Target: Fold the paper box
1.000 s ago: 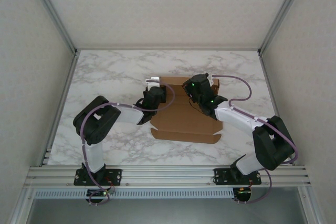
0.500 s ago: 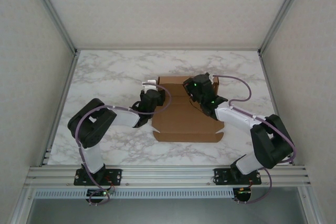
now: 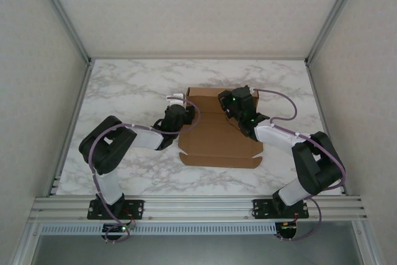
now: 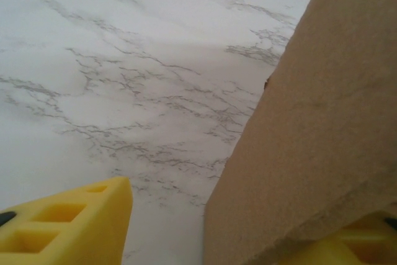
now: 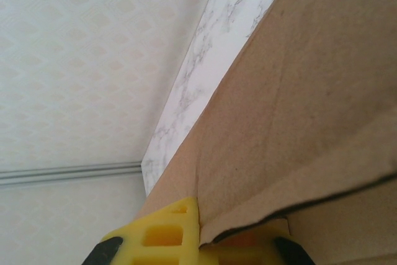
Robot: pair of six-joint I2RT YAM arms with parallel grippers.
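The paper box [image 3: 217, 138] is a brown cardboard sheet lying on the marble table [image 3: 124, 91], with its far part raised. My left gripper [image 3: 177, 100] is at the box's far left corner. In the left wrist view its jaws stand open [image 4: 248, 215]: a yellow finger [image 4: 74, 221] is on the left, bare marble shows in the gap, and a cardboard flap [image 4: 322, 122] leans over the other finger. My right gripper [image 3: 239, 100] is at the middle of the far flap. In the right wrist view it is shut [image 5: 211, 240] on the edge of a cardboard flap [image 5: 298, 110].
Aluminium frame posts and pale walls enclose the table on three sides [image 3: 74, 35]. Both arm bases sit on the rail at the near edge [image 3: 198, 206]. The box's near flap with its tabs [image 3: 220, 161] lies flat toward the arms. Bare marble lies left and right of the box.
My left gripper has barely moved. The right gripper, still shut on cardboard, has moved slightly farther back, and the far flap with it.
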